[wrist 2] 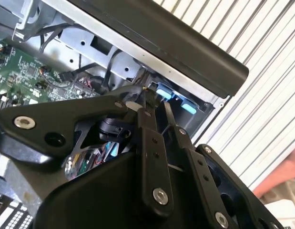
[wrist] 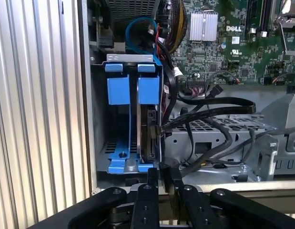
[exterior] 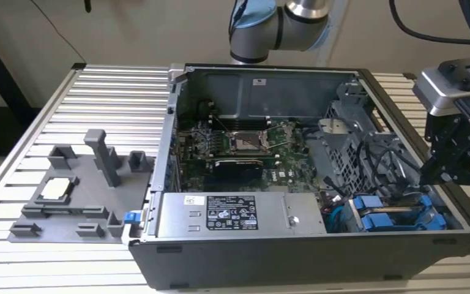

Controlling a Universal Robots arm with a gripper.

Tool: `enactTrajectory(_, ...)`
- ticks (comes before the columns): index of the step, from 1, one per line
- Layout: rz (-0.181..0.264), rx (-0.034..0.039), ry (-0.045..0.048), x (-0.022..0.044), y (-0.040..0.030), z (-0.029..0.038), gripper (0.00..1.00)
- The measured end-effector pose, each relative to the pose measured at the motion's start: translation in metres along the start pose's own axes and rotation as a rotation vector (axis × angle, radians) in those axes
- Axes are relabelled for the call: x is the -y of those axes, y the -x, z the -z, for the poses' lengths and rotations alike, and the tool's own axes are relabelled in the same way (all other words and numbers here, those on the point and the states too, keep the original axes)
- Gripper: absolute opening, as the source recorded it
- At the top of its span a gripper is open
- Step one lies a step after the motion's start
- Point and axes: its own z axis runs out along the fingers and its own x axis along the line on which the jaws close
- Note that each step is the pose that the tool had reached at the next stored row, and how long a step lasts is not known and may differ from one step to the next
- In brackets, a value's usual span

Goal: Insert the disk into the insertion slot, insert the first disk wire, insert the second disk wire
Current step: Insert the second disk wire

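blue plastic carrier frames, two side by side, seated upright in the narrow rectangular bay of the grey metal drive cage (wrist: 102,119), left of centre in the first wrist view. flat silver-grey hard drive in its blue carrier (wrist: 148,121) on edge in the bay, just beside the second blue carrier end (wrist: 117,90). black flat cables (wrist: 209,112) running from the drive's edge toward the green circuit board (wrist: 223,43) at the upper right of the frame. black two-fingered gripper (wrist: 162,183) at the lower centre of the frame, fingertips (wrist: 152,176) drawn close together with a thin gap, just below the drive's lower end; grip on anything not discernible. same gripper (exterior: 455,153) at the right edge of the exterior view, above the blue carriers at the lower right of the open dark computer case (exterior: 317,251). silver labelled power-supply box (exterior: 235,214) at lower centre. grey slatted metal table (exterior: 120,86) beneath. grey fixture tray (exterior: 71,208) at the lower left.
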Motion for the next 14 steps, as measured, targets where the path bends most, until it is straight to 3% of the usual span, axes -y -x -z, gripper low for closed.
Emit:
enactTrajectory(6, 0.002, 0.0004, -0.0012, -0.0001, 0.0014, -0.0010, 0.26)
enactTrajectory(7, 0.003, 0.0004, -0.0017, -0.0001, 0.0017, -0.0011, 0.32)
enactTrajectory(14, 0.007, 0.0008, -0.0080, -0.0005, 0.0027, -0.0036, 0.30)
